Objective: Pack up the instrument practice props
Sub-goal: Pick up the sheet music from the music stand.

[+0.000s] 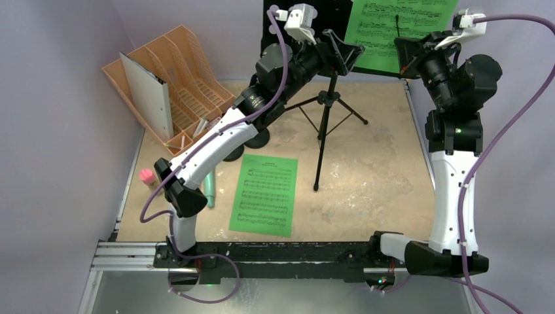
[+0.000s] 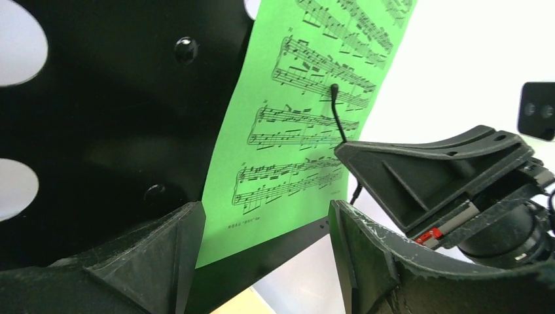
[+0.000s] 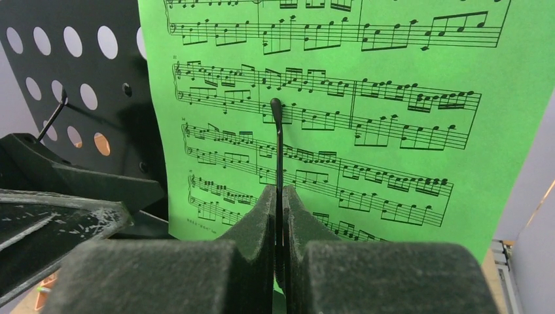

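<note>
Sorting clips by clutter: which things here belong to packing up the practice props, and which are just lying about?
To pack: tripod music stand; its page-holder wire, pinched by the right gripper; green sheet on the stand; green sheet on the table; teal microphone; two black round bases.
Lying about: orange file rack; grey binder; small bottle with a pink cap.
</note>
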You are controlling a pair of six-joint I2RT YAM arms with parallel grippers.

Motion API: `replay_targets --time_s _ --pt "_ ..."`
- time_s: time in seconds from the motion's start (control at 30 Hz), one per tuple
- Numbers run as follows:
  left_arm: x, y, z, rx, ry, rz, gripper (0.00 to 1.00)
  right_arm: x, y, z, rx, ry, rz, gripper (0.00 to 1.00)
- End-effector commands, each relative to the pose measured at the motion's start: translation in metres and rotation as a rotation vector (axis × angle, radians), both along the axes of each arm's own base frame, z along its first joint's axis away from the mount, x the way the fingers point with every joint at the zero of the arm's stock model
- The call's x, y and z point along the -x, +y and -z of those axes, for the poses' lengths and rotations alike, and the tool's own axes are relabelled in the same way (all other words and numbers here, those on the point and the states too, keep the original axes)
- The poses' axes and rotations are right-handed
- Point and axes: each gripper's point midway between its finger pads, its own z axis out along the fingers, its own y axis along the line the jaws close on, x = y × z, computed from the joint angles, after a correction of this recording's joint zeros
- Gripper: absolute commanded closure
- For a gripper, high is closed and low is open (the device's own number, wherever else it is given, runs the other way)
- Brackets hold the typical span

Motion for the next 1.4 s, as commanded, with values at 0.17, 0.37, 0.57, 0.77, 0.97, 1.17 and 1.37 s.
replay_targets --time_s 0.17,0.37,0.57,0.77,0.97,1.17,1.37 --pt "0.010 0.008 -0.024 -0.016 -0.150 0.013 0.26 0.013 0.004 -0.019 -0.001 -0.072 -0.024 0.98" --pt "-0.005 0.017 -0.008 -0.072 -0.120 -0.081 0.25 0.013 0.004 -0.018 -0.001 -0.071 -0.021 0.99" --pt "-0.010 0.015 0.012 -0.109 -0.037 -0.084 0.25 0.013 0.005 -0.018 -0.001 -0.071 -0.026 0.99" --pt "-0.002 0.016 0.022 -0.121 0.012 -0.059 0.26 0.013 0.006 -0.018 0.002 -0.075 -0.034 0.99" --pt "0.004 0.006 0.028 -0.141 0.014 0.001 0.26 0.014 0.009 -0.018 0.002 -0.076 -0.053 0.99" --pt "0.010 -0.011 0.025 -0.132 -0.006 0.089 0.26 0.015 0.011 -0.018 0.003 -0.078 -0.064 0.99" --pt "0.007 -0.017 0.020 -0.112 -0.029 0.098 0.27 0.015 0.012 -0.016 0.006 -0.077 -0.071 0.99"
